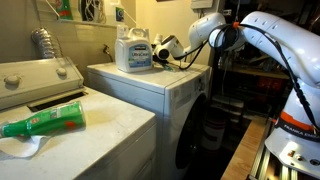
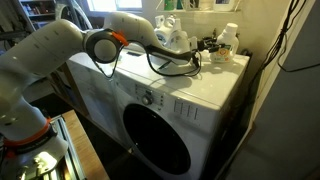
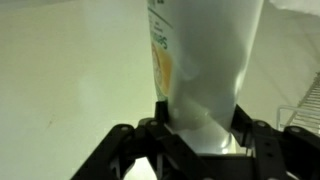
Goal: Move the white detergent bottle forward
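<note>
Gripping: the black two-finger gripper (image 3: 205, 140) has its jaws drawn in on the slim white plastic detergent bottle (image 3: 205, 65), with one finger at each side of its middle. Contact looks firm, though the wrist view is too blurred to be certain.
Bottle position: the slim white plastic detergent bottle (image 2: 228, 40) stands upright on the flat top of the white front-loading machine (image 2: 200, 85), near the back corner by the wall.
Arm: the white robot arm (image 2: 135, 28) stretches across that top to the bottle.
Neighbours: the large squarish whitish jug with a blue label (image 1: 133, 50) stands on the same top, just beside the gripper. A green plastic bottle with a red patch (image 1: 45, 122) lies on its side on the adjoining white top-loading washer (image 1: 110, 125).
</note>
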`<move>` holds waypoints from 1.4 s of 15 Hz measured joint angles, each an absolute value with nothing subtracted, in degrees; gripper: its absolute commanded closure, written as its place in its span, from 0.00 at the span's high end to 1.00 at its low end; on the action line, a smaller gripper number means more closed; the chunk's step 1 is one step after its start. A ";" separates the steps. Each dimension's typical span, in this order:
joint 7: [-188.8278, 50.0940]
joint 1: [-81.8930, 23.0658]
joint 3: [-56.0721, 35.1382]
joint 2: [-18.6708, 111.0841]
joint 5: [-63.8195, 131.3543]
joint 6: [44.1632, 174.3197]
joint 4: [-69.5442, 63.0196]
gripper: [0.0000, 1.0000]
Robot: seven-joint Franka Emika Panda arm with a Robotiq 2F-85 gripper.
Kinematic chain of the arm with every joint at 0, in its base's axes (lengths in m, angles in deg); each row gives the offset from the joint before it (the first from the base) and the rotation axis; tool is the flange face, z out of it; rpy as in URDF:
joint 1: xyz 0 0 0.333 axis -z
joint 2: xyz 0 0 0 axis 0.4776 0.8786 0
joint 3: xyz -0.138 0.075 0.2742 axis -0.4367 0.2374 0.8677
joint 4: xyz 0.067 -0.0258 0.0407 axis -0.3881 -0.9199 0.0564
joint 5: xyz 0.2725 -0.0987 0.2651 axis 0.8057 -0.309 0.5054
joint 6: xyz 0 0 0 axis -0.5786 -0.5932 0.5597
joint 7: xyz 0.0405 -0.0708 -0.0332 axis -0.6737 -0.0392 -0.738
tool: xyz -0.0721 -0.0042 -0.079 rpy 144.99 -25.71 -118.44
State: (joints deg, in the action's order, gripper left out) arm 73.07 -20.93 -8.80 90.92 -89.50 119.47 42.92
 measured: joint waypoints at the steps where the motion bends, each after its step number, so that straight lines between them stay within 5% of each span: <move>1: 72.12 -20.82 -8.82 91.16 -88.60 120.30 43.49 0.95; 9: 42.51 -20.78 -7.97 86.55 -64.27 122.71 41.63 1.00; 21: -4.47 -15.05 3.24 64.61 -29.94 119.27 19.65 1.00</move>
